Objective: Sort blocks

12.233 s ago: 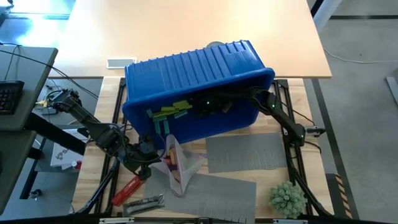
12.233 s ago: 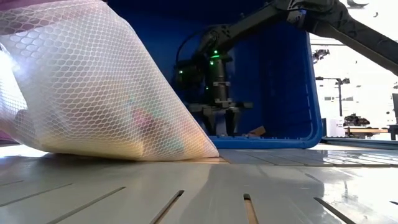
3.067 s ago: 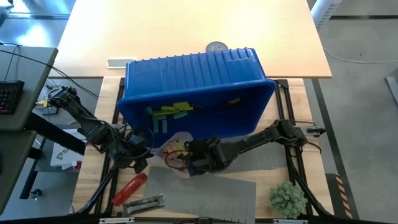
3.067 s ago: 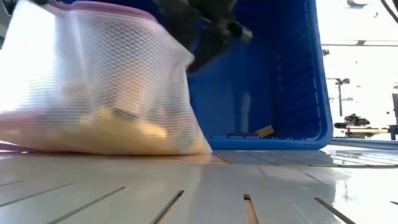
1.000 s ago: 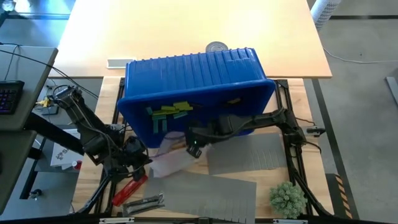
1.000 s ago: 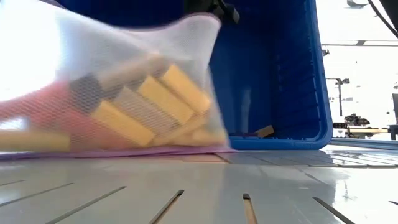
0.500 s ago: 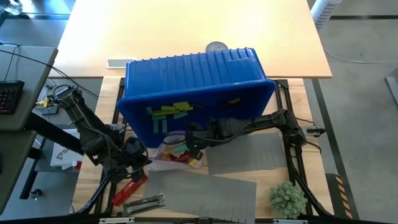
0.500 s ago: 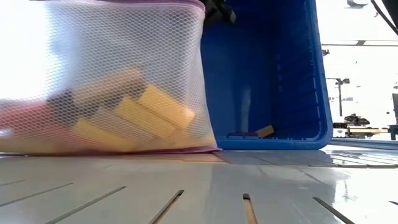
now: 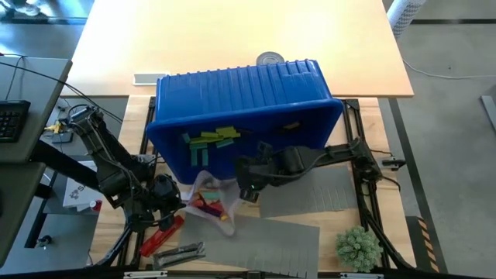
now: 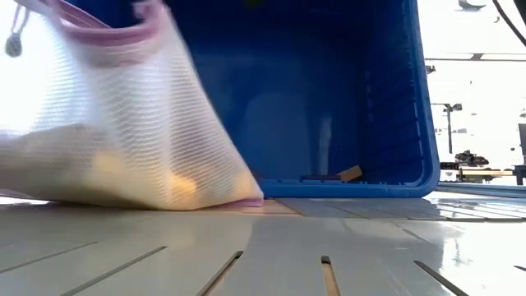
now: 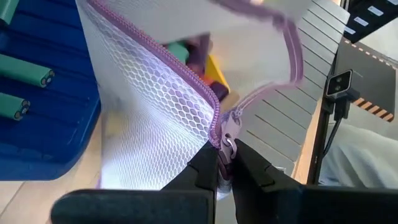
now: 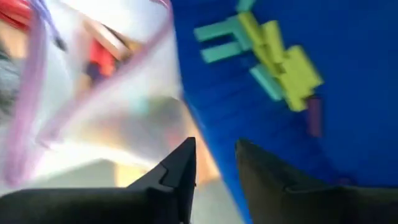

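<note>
- Bag first: nearest the table's front edge, the mesh bag (image 10: 107, 140) has sagged at the rim. Half a second ago it stood with its purple rim stretched level; now that rim sags to one side but the netting still stands tall on the slatted tabletop.
- Beside it, the left gripper (image 11: 225, 168) is still pinched shut on the zipper pull (image 11: 227, 134), so one end of the mouth stays pinned while the rest hangs loose.
- The blocks (image 11: 199, 53) inside, teal, purple and yellow, show through the gaping zip. They are still in the bag, which rests on the table just in front of the bin.
- On the bag's other side, the right gripper (image 12: 214, 165) has let go of the rim. Its fingers stand apart with nothing between them, and it hangs at the bin's lip.
- Behind both, the blue bin (image 9: 248, 85) lies tipped on its side, its mouth toward the bag. It holds a cluster of loose blocks (image 9: 211, 139) in teal and lime, and a tan block (image 10: 349, 173) lies apart near its far corner.
- My reading: the bag's mouth is no longer held wide, so the right arm is probably free to reach in for a block. The slack netting may fold over the contents and hamper that reach.
</note>
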